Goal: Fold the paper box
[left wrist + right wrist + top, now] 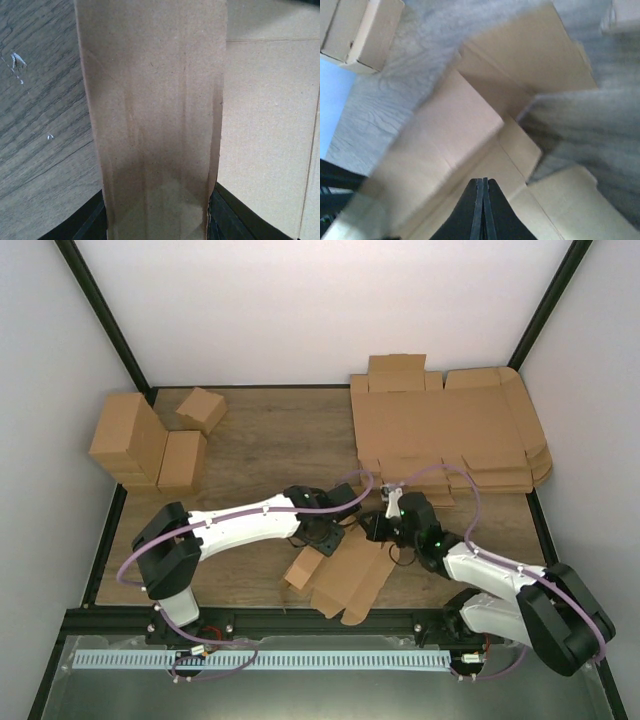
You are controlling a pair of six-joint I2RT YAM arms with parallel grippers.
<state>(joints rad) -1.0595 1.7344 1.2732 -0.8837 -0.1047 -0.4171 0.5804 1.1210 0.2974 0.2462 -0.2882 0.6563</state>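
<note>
The paper box point(345, 580) lay partly folded on the table point(260, 440), in the lower centre of the top view, just ahead of the two arm bases. Its flat panels and flaps spread toward the lower right. A folded section appeared raised at its left end.

The left gripper point(318, 538) was positioned over the upper left part of the box. In the left wrist view, an upright cardboard panel filled the centre of the frame. It passed down between the two black fingers point(92, 225), one at each lower side of the panel. The jaws stood partly apart and grasped this panel of the paper box. Another flat panel of the box lay to the right of it, and bare wood grain showed at the left.

The right gripper point(383, 525) was positioned at the upper right edge of the box, near the left gripper. The right wrist view was blurred. In it, the fingers met at the bottom centre with no gap and nothing between them. The fingertips pointed at the box's cardboard; contact could not be determined.

A pile of flat cardboard sheets point(440, 430) occupied the upper right of the table. A group of folded cardboard boxes point(140, 445) stood at the upper left. Both were well apart from the paper box.
</note>
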